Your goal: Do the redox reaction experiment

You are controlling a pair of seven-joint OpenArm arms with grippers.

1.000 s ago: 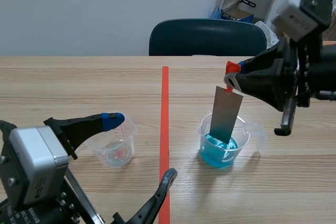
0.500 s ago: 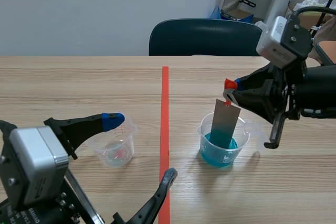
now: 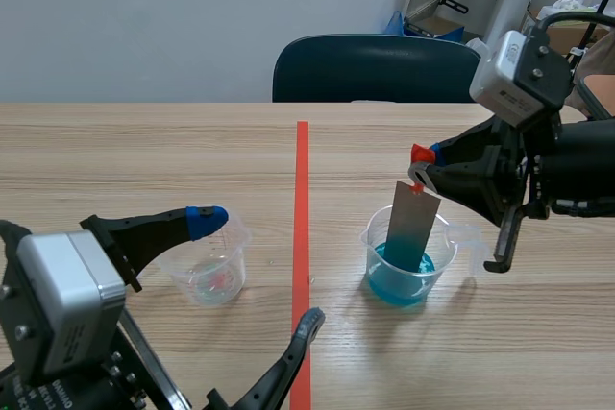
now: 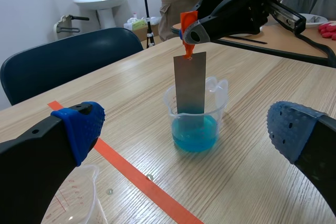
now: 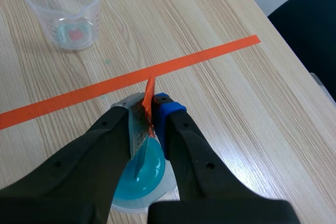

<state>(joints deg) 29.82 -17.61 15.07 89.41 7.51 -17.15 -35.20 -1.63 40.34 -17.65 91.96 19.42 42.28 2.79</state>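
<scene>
Right gripper (image 3: 423,162) clamped on orange tab (image 4: 188,22) of metal strip (image 3: 411,223); strip hangs below jaws into blue-liquid beaker (image 3: 444,268). Left gripper (image 3: 258,269) jaws wide.

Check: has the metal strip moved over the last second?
Yes. The metal strip sank lower into the beaker of blue liquid, held by the right claw.

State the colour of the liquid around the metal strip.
The liquid is blue; left wrist view shows it best.

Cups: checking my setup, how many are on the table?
2. A clear cup sits left of the orange tape line; a cup of blue liquid sits right of it, a metal strip standing in it. None seems hidden.
</scene>
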